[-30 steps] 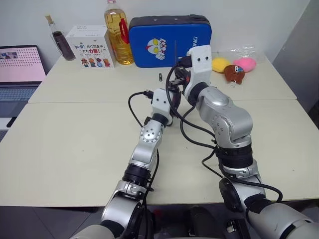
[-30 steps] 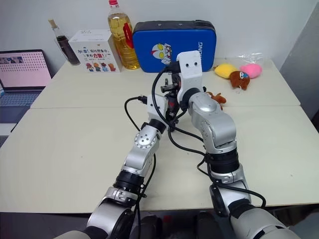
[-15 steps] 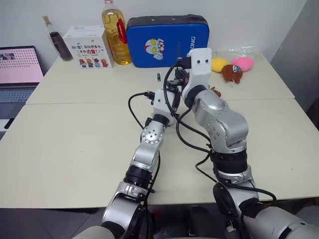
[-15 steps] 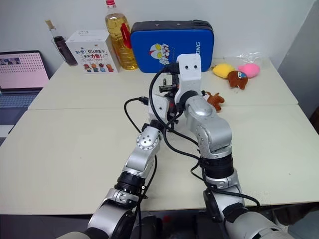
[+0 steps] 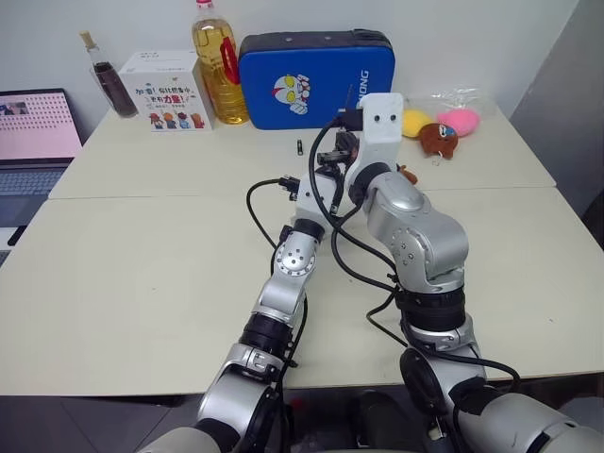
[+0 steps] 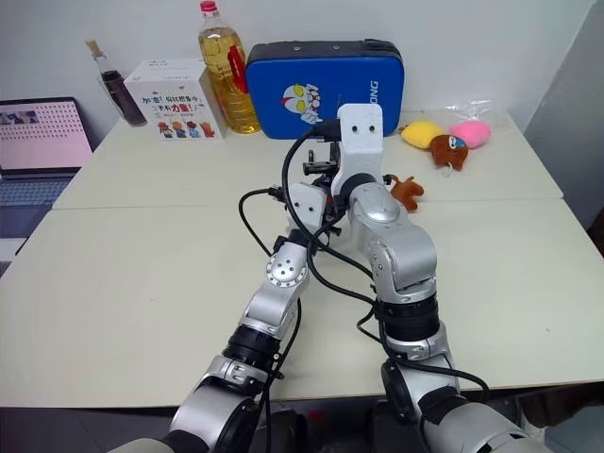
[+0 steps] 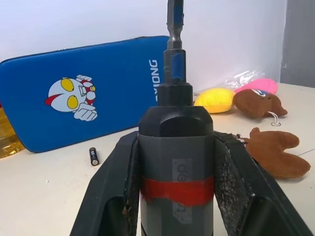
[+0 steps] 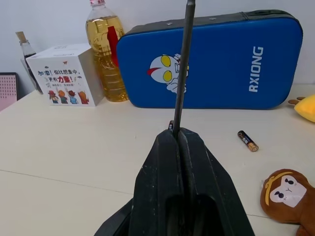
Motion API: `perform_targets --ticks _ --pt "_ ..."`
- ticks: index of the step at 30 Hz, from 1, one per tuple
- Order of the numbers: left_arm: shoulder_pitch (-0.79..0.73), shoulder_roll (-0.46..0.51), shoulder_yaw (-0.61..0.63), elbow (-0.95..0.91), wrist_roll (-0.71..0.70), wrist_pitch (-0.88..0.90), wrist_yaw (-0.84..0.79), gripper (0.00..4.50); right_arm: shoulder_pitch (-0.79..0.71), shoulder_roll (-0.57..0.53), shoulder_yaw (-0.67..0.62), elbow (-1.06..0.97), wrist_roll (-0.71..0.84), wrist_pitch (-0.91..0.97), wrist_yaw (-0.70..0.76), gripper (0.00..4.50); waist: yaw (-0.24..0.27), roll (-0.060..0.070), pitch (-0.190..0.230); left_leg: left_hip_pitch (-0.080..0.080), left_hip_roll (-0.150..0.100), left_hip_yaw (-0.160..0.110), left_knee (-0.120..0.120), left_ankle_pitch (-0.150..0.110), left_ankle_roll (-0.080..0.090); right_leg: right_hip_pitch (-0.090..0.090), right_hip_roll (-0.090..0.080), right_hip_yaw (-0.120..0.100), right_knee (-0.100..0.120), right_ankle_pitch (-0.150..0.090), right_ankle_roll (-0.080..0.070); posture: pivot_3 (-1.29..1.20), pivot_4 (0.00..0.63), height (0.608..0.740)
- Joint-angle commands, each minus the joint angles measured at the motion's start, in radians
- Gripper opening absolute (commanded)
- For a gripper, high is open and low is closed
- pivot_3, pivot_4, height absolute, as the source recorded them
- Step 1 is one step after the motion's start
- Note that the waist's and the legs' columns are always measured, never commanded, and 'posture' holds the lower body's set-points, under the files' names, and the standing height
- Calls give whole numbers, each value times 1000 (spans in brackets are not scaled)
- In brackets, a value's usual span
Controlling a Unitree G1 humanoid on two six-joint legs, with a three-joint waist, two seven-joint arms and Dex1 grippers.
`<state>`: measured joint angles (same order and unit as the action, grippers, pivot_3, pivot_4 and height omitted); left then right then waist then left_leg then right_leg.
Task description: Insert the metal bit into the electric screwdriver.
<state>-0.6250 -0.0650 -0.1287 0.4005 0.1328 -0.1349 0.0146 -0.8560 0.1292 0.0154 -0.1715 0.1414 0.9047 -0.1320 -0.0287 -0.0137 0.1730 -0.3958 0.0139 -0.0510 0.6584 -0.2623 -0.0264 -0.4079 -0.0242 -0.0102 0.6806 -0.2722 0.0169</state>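
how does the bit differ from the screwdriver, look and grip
The bit is a thin bare grey rod; the screwdriver is a thick black body with a red band. The right gripper pinches the bit with jaws shut tight, while the left gripper clamps the screwdriver with jaws spread around its body. Both are held upright, across the fingers.

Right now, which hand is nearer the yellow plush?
Right. The right hand, shut on the bit, is on the side nearer the yellow plush; the left hand, shut on the screwdriver, sits beside it, farther off.

Two pale tables pushed together; white wall behind.
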Motion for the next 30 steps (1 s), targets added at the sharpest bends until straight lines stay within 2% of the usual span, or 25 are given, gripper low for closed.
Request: perform_targets --ticks 1,23,29,30 --pt "10 12 8 -24 18 -50 29 1665 21 14 -51 89 3 98 -28 19 -1 0 -1 0 0 0 0 0 0 0 0 0 0 0 0 0 150 740" --pt "1 21 18 11 22 -85 41 1665 28 -3 -33 55 9 149 -26 19 -2 0 -8 4 0 2 -4 0 0 1 0 1 -1 0 0 0 150 740" --pt "-8 24 21 29 18 -97 40 1665 29 -7 -32 42 3 158 -27 1168 -2 0 -8 4 0 2 -6 0 0 1 0 1 -1 0 0 0 150 740" --pt "-6 23 20 23 19 -95 41 1665 29 -7 -32 41 2 159 -27 1168 -2 0 -8 4 0 2 -6 0 0 1 0 1 -2 0 0 0 150 740"
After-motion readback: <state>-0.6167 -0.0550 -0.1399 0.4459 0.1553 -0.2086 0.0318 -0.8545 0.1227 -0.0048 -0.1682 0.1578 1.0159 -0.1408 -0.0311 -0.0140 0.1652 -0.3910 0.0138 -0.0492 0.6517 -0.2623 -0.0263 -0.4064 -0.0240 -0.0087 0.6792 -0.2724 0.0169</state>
